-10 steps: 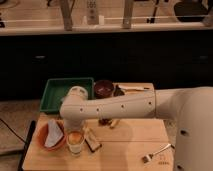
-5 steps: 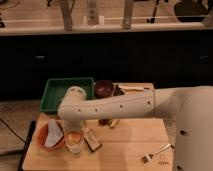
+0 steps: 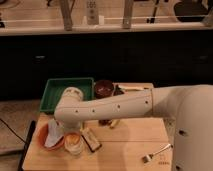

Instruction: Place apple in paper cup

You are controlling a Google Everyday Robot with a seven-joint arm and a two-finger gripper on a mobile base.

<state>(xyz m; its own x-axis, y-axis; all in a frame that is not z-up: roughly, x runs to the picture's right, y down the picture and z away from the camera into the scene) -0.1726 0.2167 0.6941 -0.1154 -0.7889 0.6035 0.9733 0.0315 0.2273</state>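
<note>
Since the earlier frame the arm (image 3: 110,106) has slid its bent joint a little sideways, away from the robot's body and slightly lower, while the paper cup and the apple have shifted slightly the same way and everything else on the surface (image 3: 125,145) has stayed put. The hand (image 3: 71,125) hangs at the arm's end, tucked mostly under the joint's bulk. I read it as closed, though I cannot tell whether it actually grips anything. Directly beneath the hand the apple (image 3: 72,137) shows as an orange disc in the mouth of the paper cup (image 3: 74,146). I judge it is lodged at the rim because it is about as wide as the opening. Just beside the hand, away from the robot's body, is the orange bowl (image 3: 42,136) with its white cloth (image 3: 54,134). A dark bar (image 3: 91,141) lies just beside the cup on the other side. Beyond the hand stands the green tray (image 3: 50,92). The arm reaches flat across the surface and folds down over the cup, a pose suited to lowering straight in
</note>
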